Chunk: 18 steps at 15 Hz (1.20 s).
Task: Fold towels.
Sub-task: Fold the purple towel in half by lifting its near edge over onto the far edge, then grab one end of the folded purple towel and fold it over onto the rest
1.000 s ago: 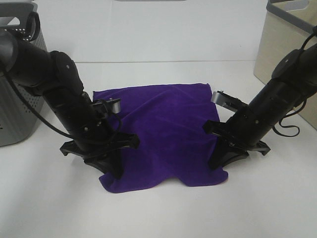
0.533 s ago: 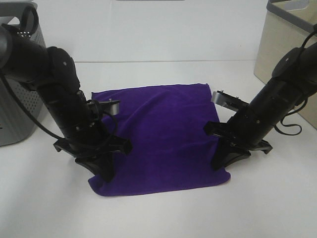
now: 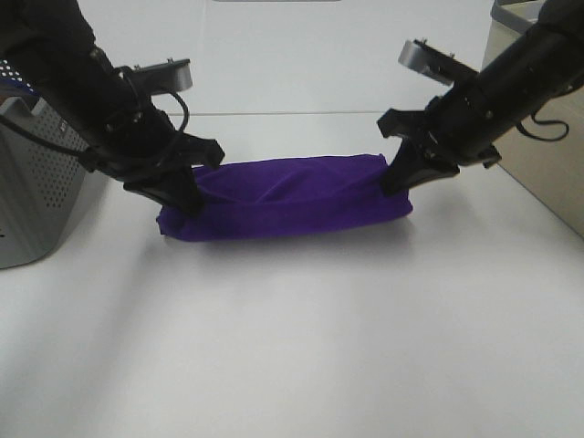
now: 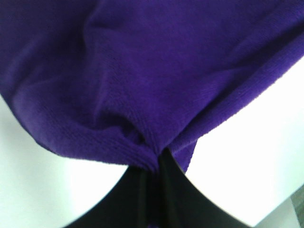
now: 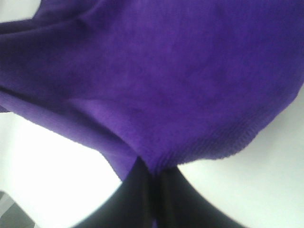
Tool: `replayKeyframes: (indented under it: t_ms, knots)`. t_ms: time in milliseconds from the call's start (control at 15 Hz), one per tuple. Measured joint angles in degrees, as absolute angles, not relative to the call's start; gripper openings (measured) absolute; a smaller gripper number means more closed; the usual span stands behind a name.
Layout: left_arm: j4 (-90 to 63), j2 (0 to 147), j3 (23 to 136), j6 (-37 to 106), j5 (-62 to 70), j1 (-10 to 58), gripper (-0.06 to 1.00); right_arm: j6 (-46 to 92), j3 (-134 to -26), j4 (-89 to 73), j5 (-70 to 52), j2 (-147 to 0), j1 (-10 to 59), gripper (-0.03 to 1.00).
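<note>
table (image 3: 292, 347) white beneath purple towel (image 3: 292, 196) (perforated grey bin (image 3: 36, 187) alongside)

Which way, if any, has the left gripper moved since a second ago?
Yes. The left gripper carried the purple towel farther back: from nearer than the front corner of the grey basket to beside its wall.
</note>
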<state>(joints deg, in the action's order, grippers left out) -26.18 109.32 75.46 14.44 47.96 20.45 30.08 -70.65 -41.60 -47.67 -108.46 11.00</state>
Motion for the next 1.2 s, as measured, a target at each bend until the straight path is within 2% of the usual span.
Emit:
replayKeyframes:
  t_ms: [200, 467, 667, 933, 1000, 1067, 1133, 1200]
  knots:
    - [-25.95, 112.36, 81.13, 14.9, 46.87, 16.84, 0.01, 27.62, -83.94, -38.62, -47.73, -114.08, 11.12, 0.03]
    - [-25.61, 118.6, 88.41, 17.02, 40.91, 16.56, 0.01, 25.9, -98.38, -35.7, -47.67, -123.53, 11.23, 0.03]
    - [-25.27, 123.87, 93.68, 17.19, 38.27, 16.56, 0.01, 25.73, -103.42, -34.15, -45.32, -128.92, 11.23, 0.03]
    - [-23.32, 128.29, 96.77, 17.19, 38.1, 16.56, 0.02, 25.73, -104.91, -33.8, -42.97, -132.01, 11.23, 0.04]
    - [-23.09, 128.46, 96.83, 17.19, 38.04, 16.56, 0.04, 25.73, -104.91, -33.75, -43.03, -132.01, 11.23, 0.08]
    - [-22.98, 128.51, 96.83, 17.19, 38.04, 16.56, 0.11, 25.73, -104.91, -33.63, -43.03, -132.01, 11.23, 0.17]
    - [-22.69, 128.57, 96.83, 17.19, 38.04, 16.56, 0.21, 25.73, -105.02, -33.23, -43.26, -132.01, 11.23, 0.32]
    - [-21.89, 128.57, 97.06, 17.13, 38.45, 16.56, 0.36, 25.73, -105.08, -32.26, -44.18, -132.01, 11.23, 0.47]
